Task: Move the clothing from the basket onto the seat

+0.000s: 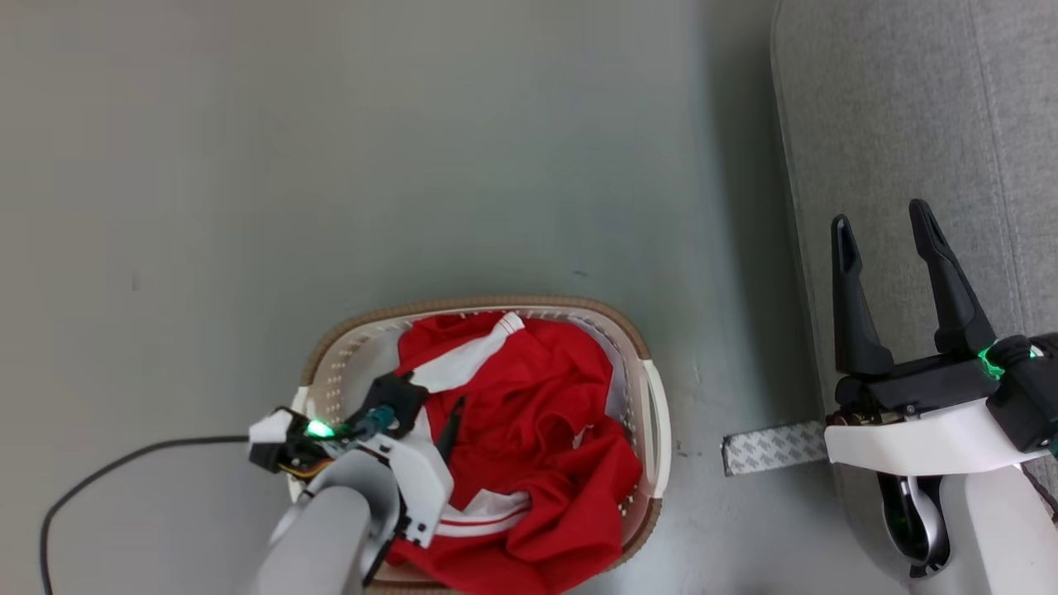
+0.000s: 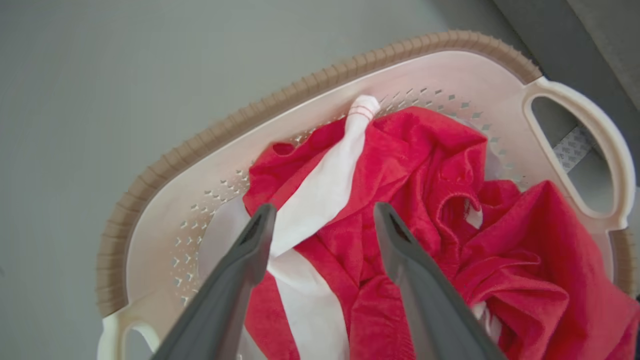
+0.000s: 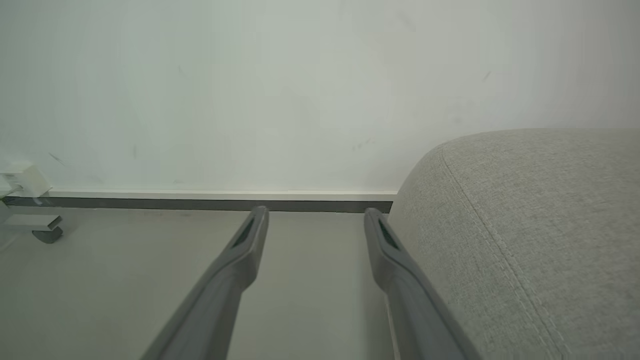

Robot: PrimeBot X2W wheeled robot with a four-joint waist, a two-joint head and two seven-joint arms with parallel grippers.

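1. I see the clothing (image 1: 537,397) heaped in the basket (image 1: 343,364), which stands on the floor (image 1: 331,165) left of the seat (image 1: 901,99).
2. My left gripper (image 2: 325,207) is spread wide just over the pile and grips nothing. I cannot tell whether its tips touch the cloth.
3. My right gripper (image 1: 881,216) is spread wide too, empty, by the seat's left edge.

There is one basket (image 1: 337,373) with two white handles (image 2: 585,120), and in it one heap of red and white clothing (image 1: 537,413); how many garments make it up cannot be told. There is one seat (image 1: 909,124). There are two grippers, the left gripper (image 2: 322,220) and the right gripper (image 1: 882,216), each with two fingers (image 1: 851,314). There is also one black cable (image 1: 107,471) and one patterned strip (image 1: 773,448).
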